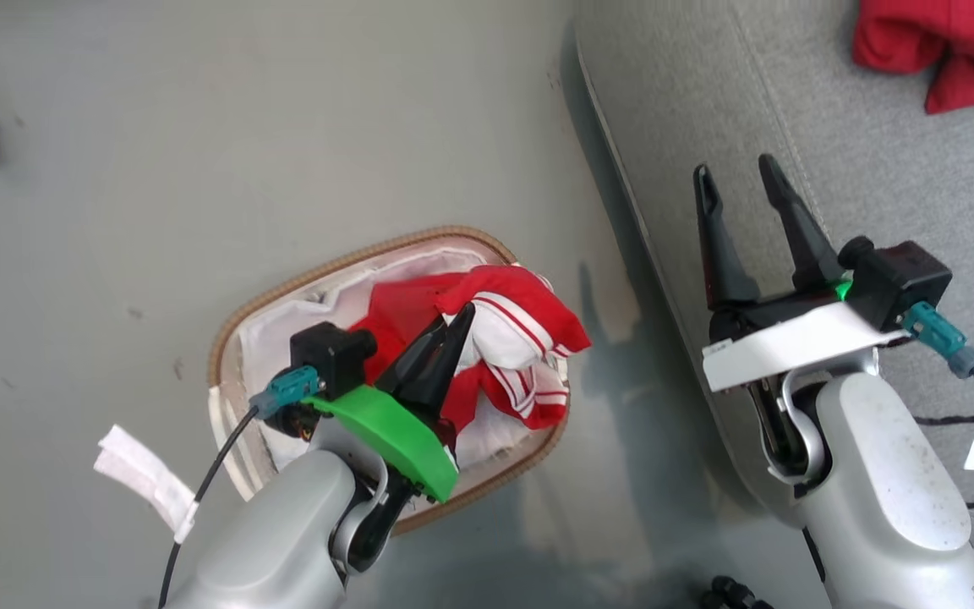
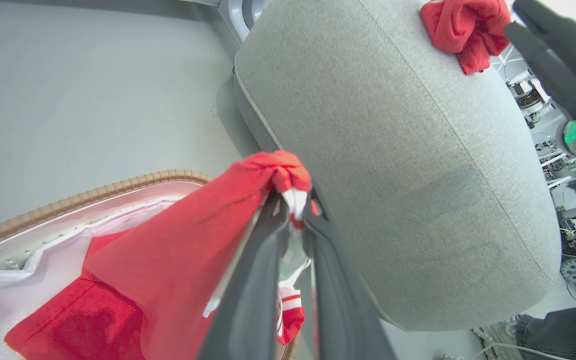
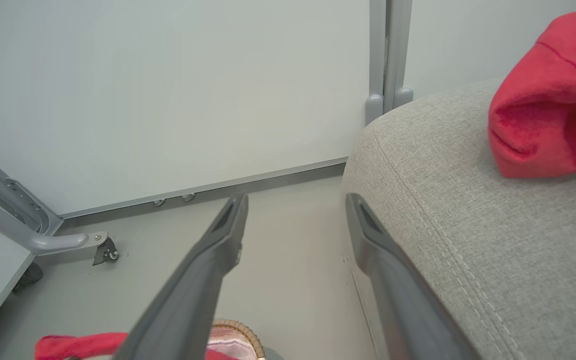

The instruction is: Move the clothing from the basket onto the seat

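**Left gripper** [image 1: 463, 317], directly above the basket [image 1: 284, 283]: jaws closed on a bunched fold of the clothing [image 1: 521, 317]. In the left wrist view the fingertips [image 2: 270, 240] pinch a red-and-white knot of cloth, and the rest of the garment hangs from it down into the basket.

**Held piece:** soft red knit with white panels and red-striped white trim. It drapes loosely and would likely swing and trail when carried. More red fabric lies beneath it on the crumpled white liner [image 1: 263, 338].

**Basket:** oval, cream plastic with a brown woven rim, standing on the smooth grey floor [image 1: 199, 127].

**Governing relation:** the seat [image 1: 834, 186] lies just beside the basket, on the robot's right, and its rounded, stitched edge runs away from the robot. The pinched fold must therefore travel rightward and rise clear of that edge.

**Right gripper** [image 1: 735, 169]: jaws wide apart and empty, beyond the basket's right side and over the seat's near edge. It is nearer the seat than the left gripper, but well apart from the held garment.

**Farthest from the basket:** a second red garment [image 1: 935, 42] lies crumpled on the seat's coarse grey weave.
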`<state>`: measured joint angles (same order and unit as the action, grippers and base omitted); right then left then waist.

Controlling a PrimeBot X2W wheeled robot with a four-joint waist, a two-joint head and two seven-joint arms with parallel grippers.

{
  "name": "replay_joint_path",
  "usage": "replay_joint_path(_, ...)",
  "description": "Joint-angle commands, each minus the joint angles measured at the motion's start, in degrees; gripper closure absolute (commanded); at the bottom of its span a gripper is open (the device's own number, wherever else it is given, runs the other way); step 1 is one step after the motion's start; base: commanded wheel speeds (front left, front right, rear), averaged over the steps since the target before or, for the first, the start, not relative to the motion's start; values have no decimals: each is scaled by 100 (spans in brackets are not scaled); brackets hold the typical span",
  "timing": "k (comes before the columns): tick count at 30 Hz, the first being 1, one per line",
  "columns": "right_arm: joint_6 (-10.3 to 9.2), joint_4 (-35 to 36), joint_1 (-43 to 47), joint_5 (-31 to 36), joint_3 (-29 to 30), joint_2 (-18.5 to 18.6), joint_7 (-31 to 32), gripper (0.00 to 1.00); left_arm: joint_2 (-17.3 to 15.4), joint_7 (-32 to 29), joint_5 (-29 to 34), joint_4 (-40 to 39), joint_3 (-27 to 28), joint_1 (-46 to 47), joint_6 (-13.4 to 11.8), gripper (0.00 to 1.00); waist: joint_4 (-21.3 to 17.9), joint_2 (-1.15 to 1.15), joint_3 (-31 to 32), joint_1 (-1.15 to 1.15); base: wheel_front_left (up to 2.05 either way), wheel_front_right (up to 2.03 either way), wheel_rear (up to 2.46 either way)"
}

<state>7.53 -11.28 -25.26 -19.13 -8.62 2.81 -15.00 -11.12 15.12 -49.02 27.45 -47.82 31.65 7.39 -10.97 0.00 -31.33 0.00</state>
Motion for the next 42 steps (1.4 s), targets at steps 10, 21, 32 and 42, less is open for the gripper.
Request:
replay_joint_path(10,-8,-306,674,57,48,26,-25,0,-20,3,701,-1117,583,-715,19,100,691,0,1517,0,0,0,0)
replay_joint_path(21,-7,-524,1310,-65,-11,24,-25,0,-28,3,1267,-2198,1062,-830,19,100,829,0,2354,0,0,0,0)
replay_joint_path(32,-8,-679,1786,-115,-328,25,-25,0,41,4,1561,-2678,1536,-717,19,100,856,0,2871,0,0,0,0)
replay_joint_path(42,-7,-332,1546,-251,-1850,47,-25,0,199,4,1593,-2624,1467,-902,19,100,940,0,2969,0,0,0,0)
